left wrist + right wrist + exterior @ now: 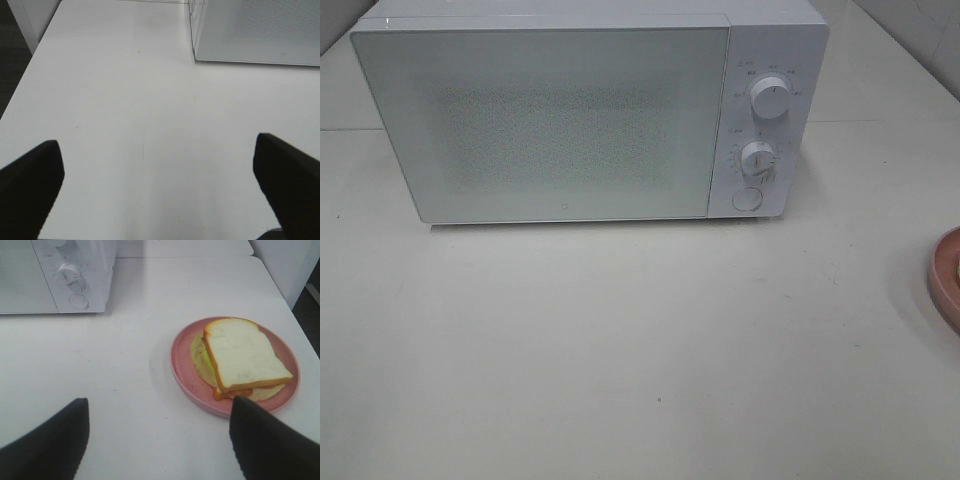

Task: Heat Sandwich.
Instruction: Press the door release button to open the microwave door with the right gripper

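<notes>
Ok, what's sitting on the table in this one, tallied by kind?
Microwave: 1
Plate: 1
Sandwich: 1
Total: 3

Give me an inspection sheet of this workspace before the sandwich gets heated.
Surface: white table, a few tiny dark specks.
Job's things: microwave, door shut; sandwich lying on the pink plate, right of the microwave.
Clutter: nothing seen.
Grippers: left gripper open, empty, over the table; right gripper open, empty, near the plate.
Cables: nothing seen.
Surroundings: tiled wall at the back right.
</notes>
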Tool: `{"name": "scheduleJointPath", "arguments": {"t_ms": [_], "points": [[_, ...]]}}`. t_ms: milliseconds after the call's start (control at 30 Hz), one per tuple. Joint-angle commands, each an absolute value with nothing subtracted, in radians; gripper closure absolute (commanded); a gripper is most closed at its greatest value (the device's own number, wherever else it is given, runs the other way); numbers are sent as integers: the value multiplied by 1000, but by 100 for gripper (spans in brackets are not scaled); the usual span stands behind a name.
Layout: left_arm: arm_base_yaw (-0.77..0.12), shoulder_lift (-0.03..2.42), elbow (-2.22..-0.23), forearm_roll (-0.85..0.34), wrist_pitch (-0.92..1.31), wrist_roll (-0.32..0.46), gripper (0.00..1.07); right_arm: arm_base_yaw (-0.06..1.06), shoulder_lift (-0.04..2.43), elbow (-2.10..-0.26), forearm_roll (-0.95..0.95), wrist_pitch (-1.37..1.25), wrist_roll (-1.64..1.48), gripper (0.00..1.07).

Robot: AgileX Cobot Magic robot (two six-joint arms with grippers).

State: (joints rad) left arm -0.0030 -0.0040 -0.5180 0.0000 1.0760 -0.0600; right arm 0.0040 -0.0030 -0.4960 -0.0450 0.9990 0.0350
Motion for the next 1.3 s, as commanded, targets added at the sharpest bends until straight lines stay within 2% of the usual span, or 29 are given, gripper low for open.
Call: {"name": "scheduleJointPath", "arguments": {"t_ms": [33,533,1300], "points": [[-1,-27,-518,-7,1071,-59,9,3,-31,-495,-44,997,32,32],[-1,-27,-518,-7,1071,-59,9,3,-21,-515,-35,988,38,32],[-1,-27,-518,-7,1071,-59,9,3,342,-554,-37,740,38,32]]}}
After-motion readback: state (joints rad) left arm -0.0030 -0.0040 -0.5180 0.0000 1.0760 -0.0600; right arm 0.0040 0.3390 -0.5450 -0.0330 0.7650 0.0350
